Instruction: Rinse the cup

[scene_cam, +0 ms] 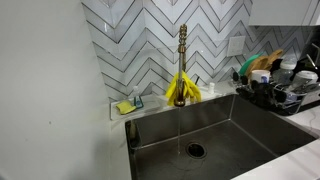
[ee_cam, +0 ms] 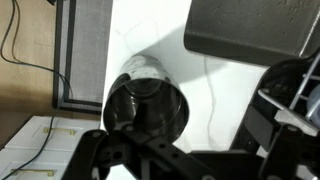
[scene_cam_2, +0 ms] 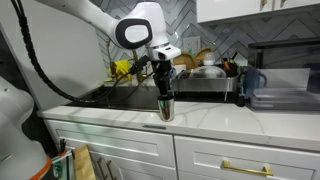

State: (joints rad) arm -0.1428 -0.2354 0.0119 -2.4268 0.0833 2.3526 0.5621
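A dark metal cup [scene_cam_2: 166, 108] stands upright on the white counter [scene_cam_2: 215, 122] near its front edge. In the wrist view the cup [ee_cam: 148, 103] is seen from above, open mouth up. My gripper [scene_cam_2: 165, 95] hangs straight over the cup. In the wrist view the gripper [ee_cam: 195, 120] is open, with one finger at the cup's rim and the other well off to the side toward the dish rack. The sink [scene_cam: 225, 125] and brass faucet [scene_cam: 182, 50] show in an exterior view. A thin stream seems to run from the faucet to the drain [scene_cam: 195, 150].
Yellow gloves [scene_cam: 182, 90] hang at the faucet, and a sponge [scene_cam: 127, 106] lies on the ledge. A full dish rack [scene_cam_2: 205, 78] stands behind the cup, also seen beside the sink [scene_cam: 280, 88]. A dark appliance [scene_cam_2: 285, 85] stands on the counter further along.
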